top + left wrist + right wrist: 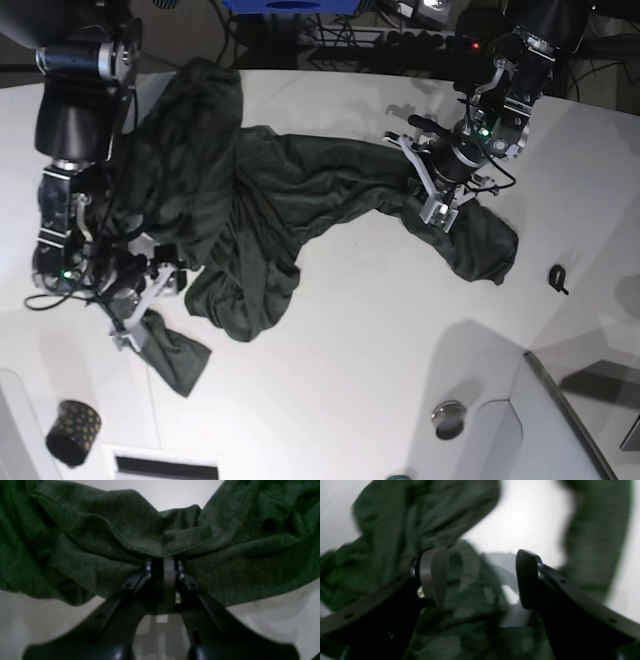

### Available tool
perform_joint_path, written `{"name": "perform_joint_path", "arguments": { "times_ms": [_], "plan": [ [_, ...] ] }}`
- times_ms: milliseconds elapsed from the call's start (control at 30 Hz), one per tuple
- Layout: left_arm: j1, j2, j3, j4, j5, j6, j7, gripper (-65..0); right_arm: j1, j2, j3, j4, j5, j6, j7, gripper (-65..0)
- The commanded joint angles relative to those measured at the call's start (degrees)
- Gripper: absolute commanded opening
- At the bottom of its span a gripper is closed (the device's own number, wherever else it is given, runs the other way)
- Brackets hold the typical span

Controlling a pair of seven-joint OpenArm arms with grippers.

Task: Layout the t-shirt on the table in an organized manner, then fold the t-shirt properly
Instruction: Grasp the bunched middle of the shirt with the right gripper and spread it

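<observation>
Layout work is at an early stage: the t-shirt (270, 210) sprawls in a crumpled, twisted band across the table (360, 350), nowhere near flat. One bunched end rises toward the far left corner in the base view, a loose tail trails toward the near left, and a narrower stretch runs across to the right side, ending in a rumpled lobe.

The left gripper (163, 563), seen on the right of the base view, has its jaws pinched tight on a gathered hem fold of the green fabric, the cloth draping away to both sides of the grip in the left wrist view. The right gripper (480, 577), on the left of the base view, stands with jaws spread wide and nothing between them; it hangs over a heap of the shirt, and the blur in the right wrist view hides whether the pads touch the cloth.

No sleeve, collar or body outline can be made out as spread. By the look of it, the whole garment remains to be pulled open and smoothed before any fold can start. A small black dotted cup (72, 430) sits at the near left corner, well apart from the shirt.
</observation>
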Motion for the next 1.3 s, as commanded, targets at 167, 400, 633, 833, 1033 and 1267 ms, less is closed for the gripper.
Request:
{"name": "perform_joint_path", "arguments": {
  "times_ms": [167, 400, 633, 833, 1033, 1267],
  "plan": [
    [-0.5, -0.37, -0.2, 0.77, 0.01, 0.04, -0.07, -59.4, 2.49, -0.24, -0.28, -7.9, 0.57, -0.21, 3.84, -24.6],
    [-0.23, -0.37, -0.2, 0.6, -0.08, 0.04, -0.07, -59.4, 3.11, -0.24, -0.28, -12.91, 0.57, -0.21, 5.87, -25.4],
    [0.03, -0.46, -0.2, 0.69, 0.01, 0.04, -0.07, -59.4, 3.28, -0.24, 0.16, -11.86, 0.57, -0.21, 6.04, -50.7],
    [-0.32, -0.46, -0.2, 1.13, -0.17, 0.04, 0.11, -59.4, 2.84, -0.59, 0.25, -2.36, 0.66, -0.21, 3.76, -64.1],
    [-0.06, -0.46, -0.2, 3.68, -0.26, 0.04, 0.29, -59.4, 1.79, -1.73, 0.16, 11.44, 0.75, 0.14, -5.74, -64.5],
    [-0.5, -0.11, -6.62, 4.99, -0.17, 0.04, 0.37, -59.4, -8.32, -7.89, -5.11, 34.03, 0.83, 4.88, -14.53, -64.5]
  ]
}}
